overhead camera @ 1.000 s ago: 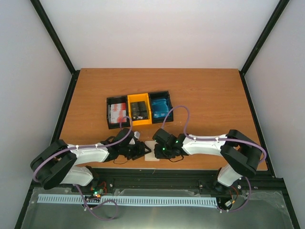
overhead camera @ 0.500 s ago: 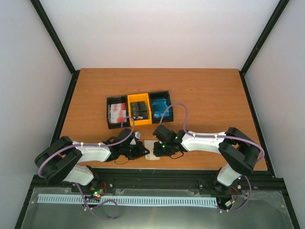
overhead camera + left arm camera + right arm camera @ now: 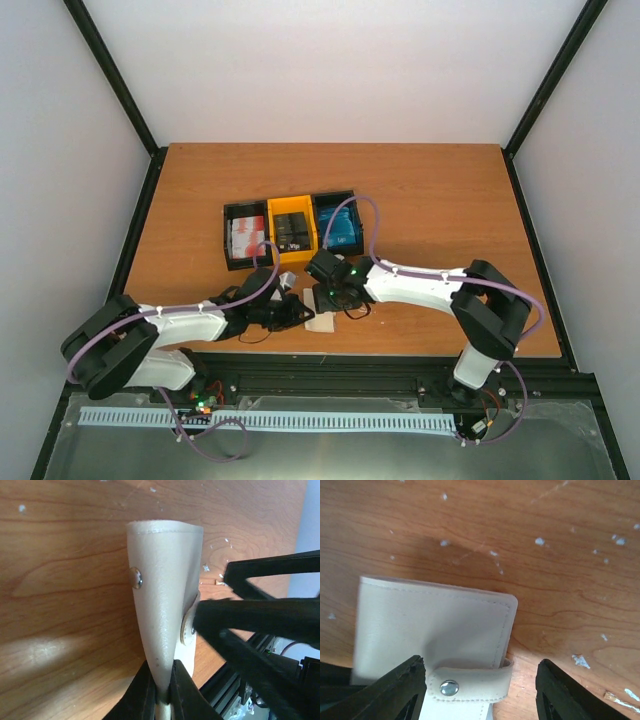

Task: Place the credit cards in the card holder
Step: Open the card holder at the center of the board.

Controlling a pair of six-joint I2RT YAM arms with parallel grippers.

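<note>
Looking at a cream card holder (image 3: 320, 323) down by the near edge of the wooden table (image 3: 430, 190), right between the two arms. Smooth leather-like skin, neat stitching round the border, rounded corners, plus a strap tab (image 3: 470, 682) with a small shiny metal snap stud (image 3: 449, 687). Folded shut, tab wrapped over one edge in the right wrist view.

Pinched at one end by the left gripper (image 3: 161, 692), black fingers clamped tight together on the thin edge. Bowed into a curved, almost cone-like shape from there in the left wrist view, with another silver stud on its side.

Right gripper (image 3: 481, 685) hanging just over the same card holder, fingers spread wide, one either side of the tab, not squeezing anything.

Further back, past the grippers: a hard plastic three-compartment tray (image 3: 226, 240), black outer bins and a yellow middle one. Stacks of credit cards (image 3: 293, 232) inside, flat thin rectangles. Red-and-white cards (image 3: 246, 238) in the left bin, black cards in the middle, blue cards (image 3: 336, 230) in the right. Some print on them, way too small to read.

Table top a warm orange woodgrain, flecked up close with little white chips and faint scratches.
</note>
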